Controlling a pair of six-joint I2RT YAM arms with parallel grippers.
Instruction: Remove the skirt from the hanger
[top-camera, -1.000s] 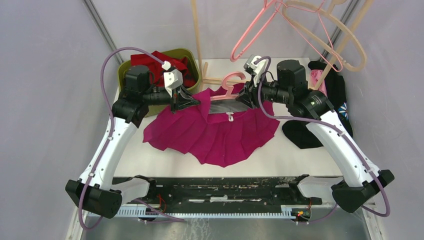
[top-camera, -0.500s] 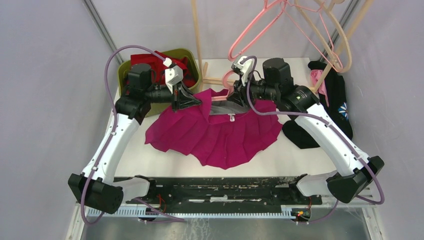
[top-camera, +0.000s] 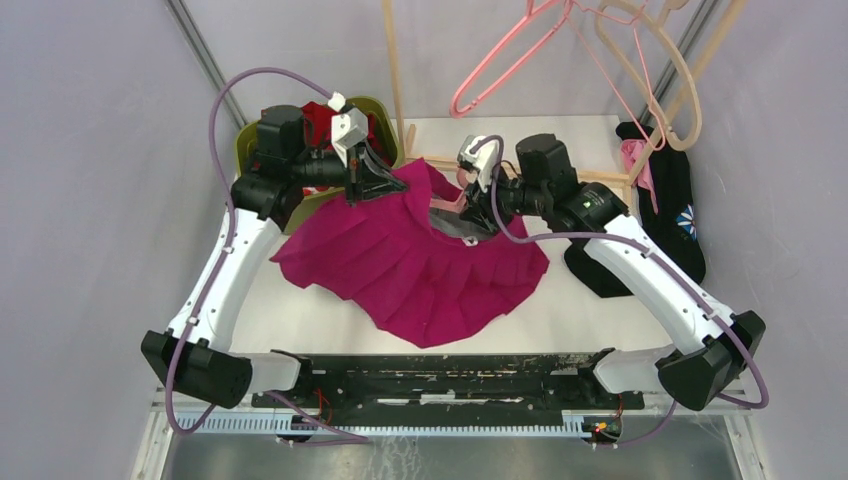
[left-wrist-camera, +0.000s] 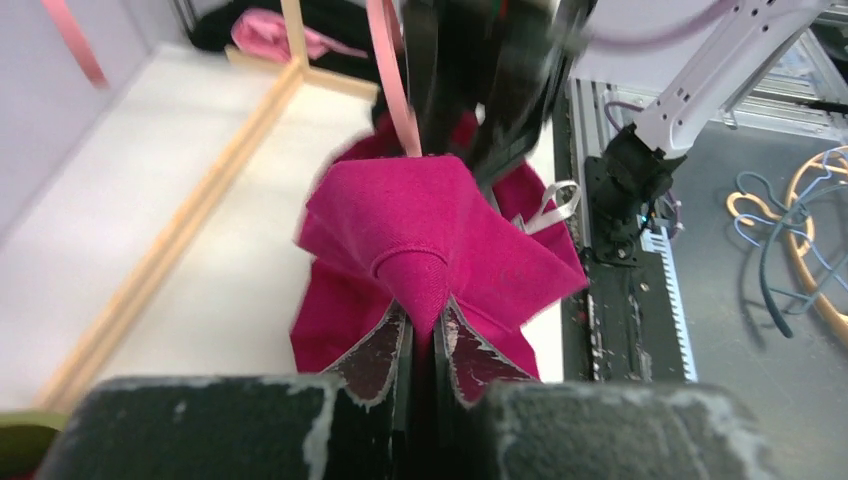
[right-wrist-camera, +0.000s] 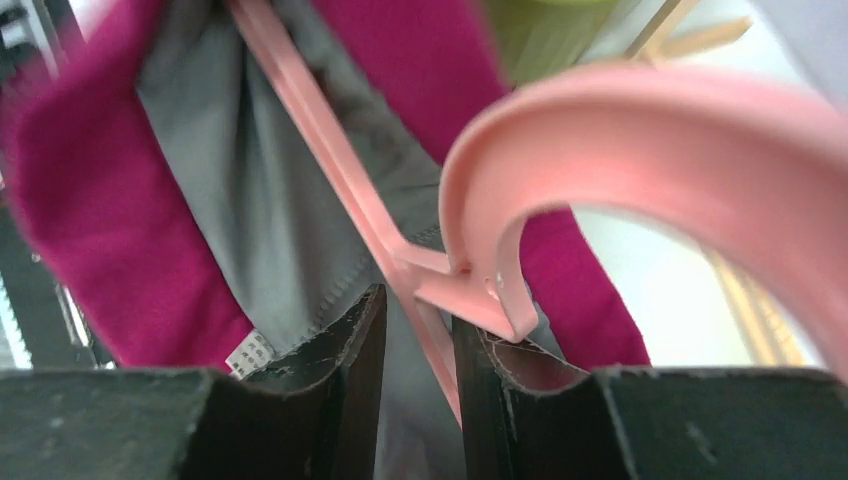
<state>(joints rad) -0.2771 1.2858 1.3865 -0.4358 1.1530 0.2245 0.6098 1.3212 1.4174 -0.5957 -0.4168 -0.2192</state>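
We found the skirt spread over the middle of the desk, its hem toward 6 o'clock and its waist lifted toward 12 o'clock between the two arms. The left end effector was clenched on a small peak of the pink cloth at about 11 o'clock. The right end effector had its jaws around the thin bar of the hanger beside the foot of the hook, and we judged it to be grasping it. The hanger's arm lay against the grey lining, inside the waist, so the skirt was not yet free.

We saw three risks. The left pinch held only a narrow fold, so a hard pull toward 9 o'clock could let the cloth slide out. The bar was slim and smooth, so the hanger might twist in the right jaws if the waist dragged on it. The far tip of the hanger was hidden under cloth, and if it were caught in the lining or the white loop, pulling apart would drag skirt and hanger together.
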